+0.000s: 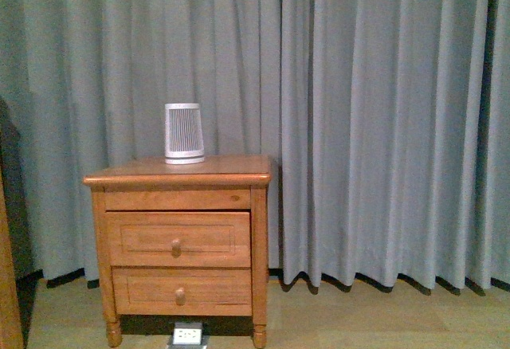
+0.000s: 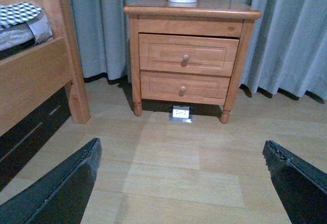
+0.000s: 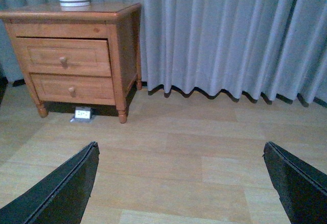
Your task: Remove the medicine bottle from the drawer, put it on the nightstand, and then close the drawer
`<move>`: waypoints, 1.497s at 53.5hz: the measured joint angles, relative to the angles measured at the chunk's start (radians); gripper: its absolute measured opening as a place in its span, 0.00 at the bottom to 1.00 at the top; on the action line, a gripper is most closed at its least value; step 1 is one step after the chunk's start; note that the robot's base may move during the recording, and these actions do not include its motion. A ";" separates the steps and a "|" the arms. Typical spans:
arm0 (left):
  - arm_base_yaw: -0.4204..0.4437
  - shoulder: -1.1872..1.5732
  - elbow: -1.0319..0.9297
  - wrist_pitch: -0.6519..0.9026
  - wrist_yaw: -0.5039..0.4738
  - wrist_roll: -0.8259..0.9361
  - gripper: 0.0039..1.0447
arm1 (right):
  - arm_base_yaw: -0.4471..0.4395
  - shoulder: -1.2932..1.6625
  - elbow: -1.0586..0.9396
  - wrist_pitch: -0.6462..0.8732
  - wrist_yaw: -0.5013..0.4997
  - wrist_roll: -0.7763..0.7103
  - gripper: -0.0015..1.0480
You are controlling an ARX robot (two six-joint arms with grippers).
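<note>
The drawer (image 1: pixel 178 239) sat pushed in at the front view's lower left, its inside hidden, so I couldn't see the medicine bottle. Around it stood the nightstand (image 1: pixel 179 179), a white ribbed device (image 1: pixel 184 132) on top. My left gripper (image 2: pixel 181 144) and right gripper (image 3: pixel 180 144) hung spread wide, holding nothing.

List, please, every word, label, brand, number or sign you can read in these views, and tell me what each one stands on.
No text can be read in any view.
Floor socket plate under the nightstand: a few small dark marks, too small to read.
White ribbed device on the nightstand top: no label or brand shows.
Upper drawer and the lower one: plain wood fronts, no lettering.
</note>
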 joint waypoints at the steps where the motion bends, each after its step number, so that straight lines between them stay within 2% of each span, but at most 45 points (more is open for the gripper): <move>1: 0.000 0.000 0.000 0.000 0.000 0.000 0.94 | 0.000 0.000 0.000 0.000 0.000 0.000 0.93; 80: 0.000 0.000 0.000 0.000 0.000 0.000 0.94 | 0.000 0.000 0.000 0.000 0.000 0.000 0.93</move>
